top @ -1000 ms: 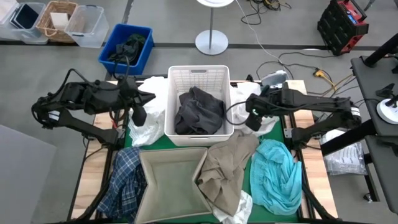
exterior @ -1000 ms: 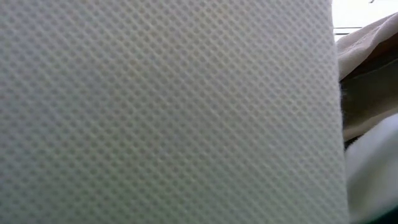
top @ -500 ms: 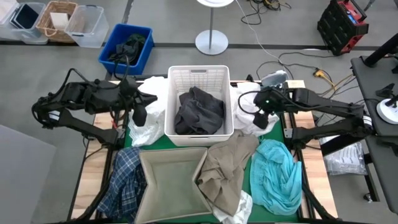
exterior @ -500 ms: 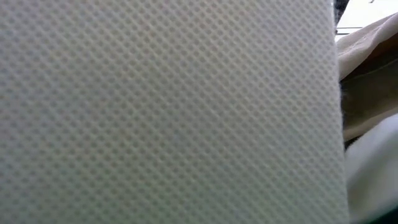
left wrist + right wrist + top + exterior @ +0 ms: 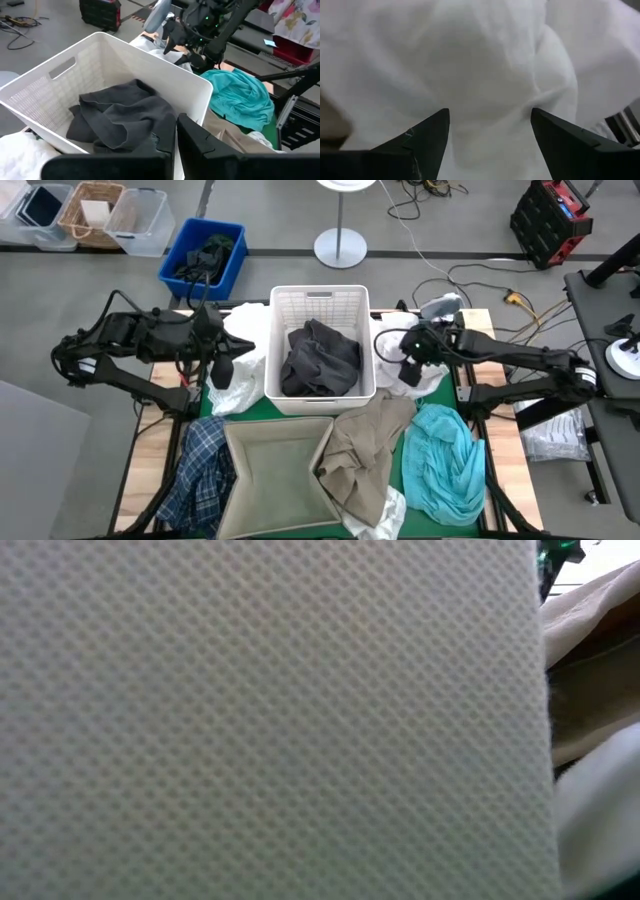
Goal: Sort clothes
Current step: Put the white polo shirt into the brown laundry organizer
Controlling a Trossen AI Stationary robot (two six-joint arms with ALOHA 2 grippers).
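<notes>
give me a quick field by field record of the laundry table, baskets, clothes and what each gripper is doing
white basket: holds dark grey garment
beige bin: near edge, looks empty
right gripper: open, over white garment beside the white basket
left gripper: shut, over white clothes on the basket's other side
teal garment: loose on table
beige garment: draped over bin's rim
plaid shirt: beside bin

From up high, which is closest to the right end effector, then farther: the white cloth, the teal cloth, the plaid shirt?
Right end effector:
1. White cloth, right under it, beside the basket.
2. Teal cloth, on the table's right.
3. Plaid shirt, far across, on the left.
</notes>
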